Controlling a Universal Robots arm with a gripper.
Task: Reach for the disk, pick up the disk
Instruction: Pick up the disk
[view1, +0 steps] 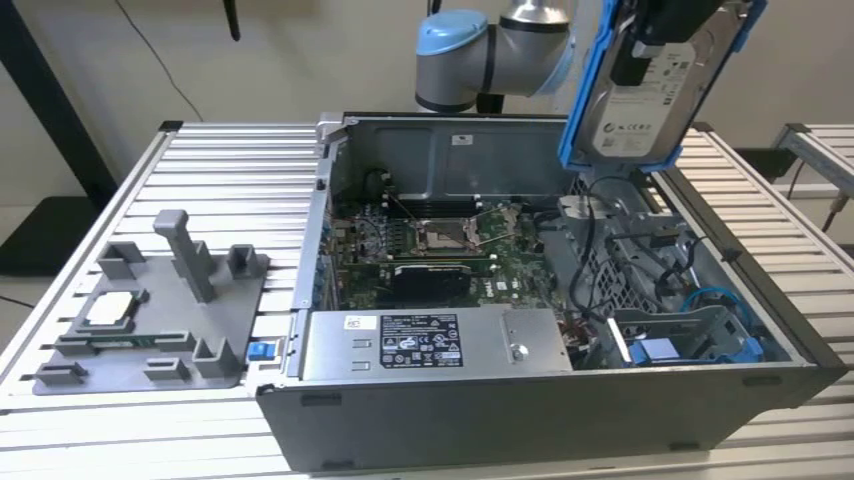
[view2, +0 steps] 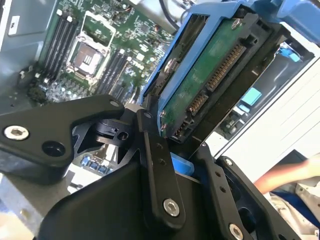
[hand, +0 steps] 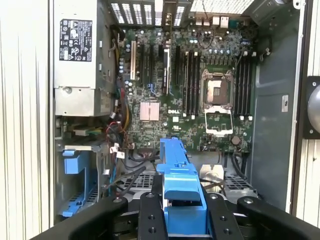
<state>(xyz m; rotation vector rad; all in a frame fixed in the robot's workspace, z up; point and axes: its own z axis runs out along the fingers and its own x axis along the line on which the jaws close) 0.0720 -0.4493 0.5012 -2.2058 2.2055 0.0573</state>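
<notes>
Blue-framed disk (view1: 650, 95) aloft over the open case (view1: 534, 400), clamped between black fingers (view2: 160, 165), top edge cropped

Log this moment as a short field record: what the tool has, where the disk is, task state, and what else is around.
tool: shut on the disk, clamped
disk: lifted in its blue frame, above the open computer case in the exterior view; green underside with connectors faces the second wrist view
task state: disk picked up, held in the air
computer case: lying open on the slatted table, motherboard exposed
other: grey fixture tray on the exterior view's left; empty blue drive bay
</notes>
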